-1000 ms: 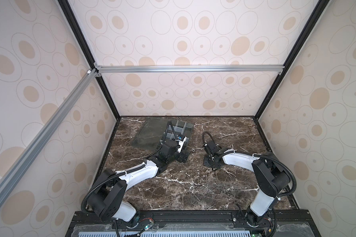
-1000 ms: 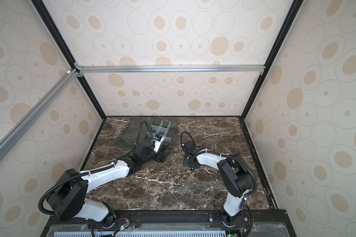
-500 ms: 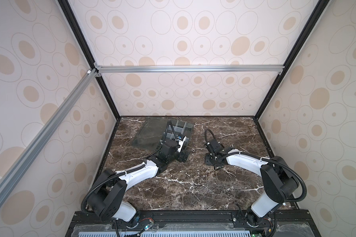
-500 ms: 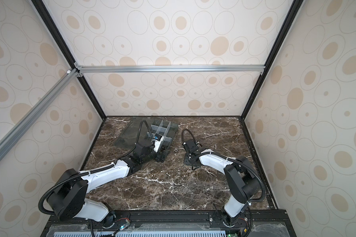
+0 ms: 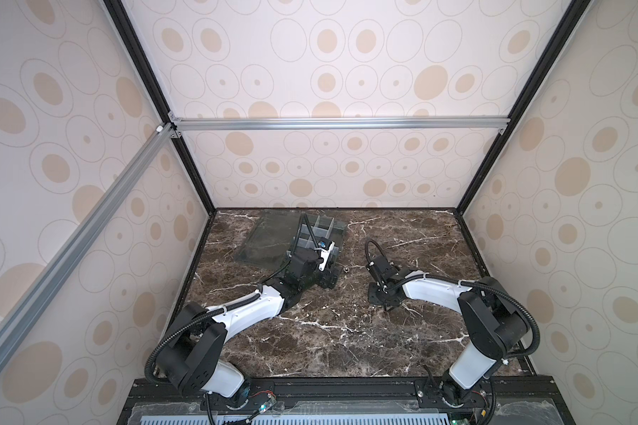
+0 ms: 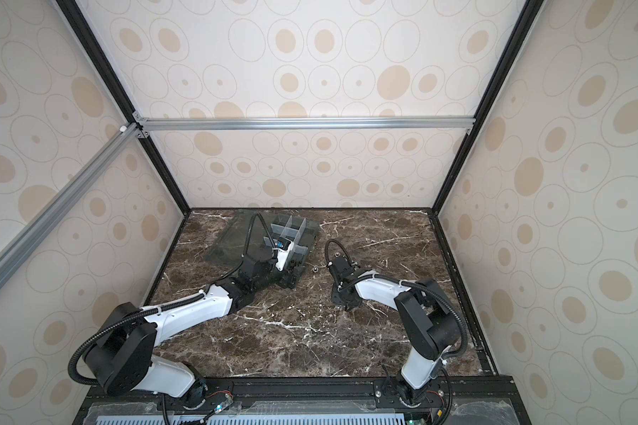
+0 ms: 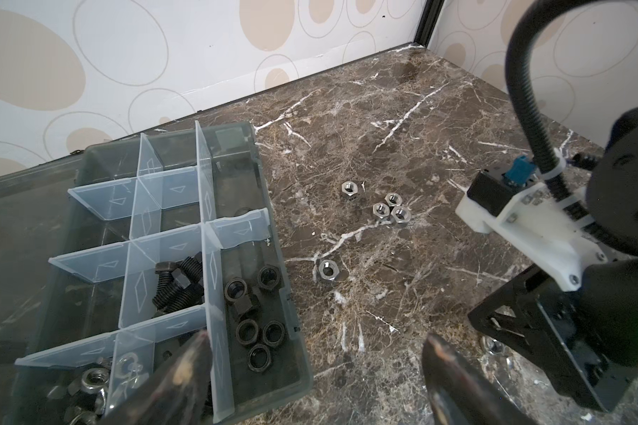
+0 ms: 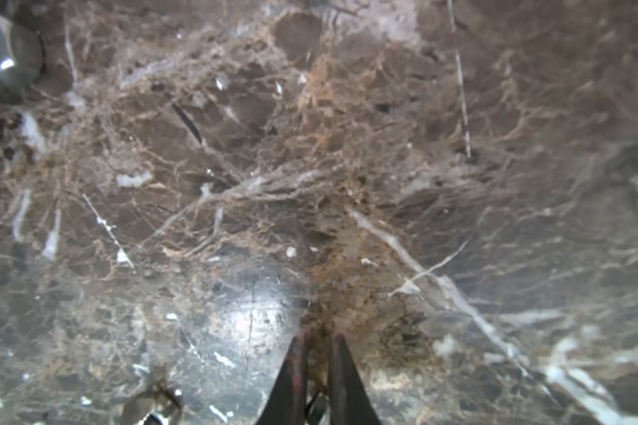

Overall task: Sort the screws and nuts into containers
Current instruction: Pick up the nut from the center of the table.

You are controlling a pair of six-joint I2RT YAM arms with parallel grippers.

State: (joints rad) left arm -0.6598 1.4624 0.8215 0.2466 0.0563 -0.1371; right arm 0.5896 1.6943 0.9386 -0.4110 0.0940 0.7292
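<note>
White-shelled arms (image 5: 251,312) — black joints (image 5: 196,353), ribbed black cables (image 7: 523,92).

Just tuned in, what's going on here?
Sorting is partway done. The organizer box holds black screws and black nuts in separate cells; several silver nuts lie loose on the table. The left arm's jaws hang open at the box's near corner; the right arm's jaws are shut, tips down at the table.

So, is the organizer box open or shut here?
Open. The organizer box has its clear lid lying flat beside it, and the black nuts and screws inside sit uncovered.
</note>
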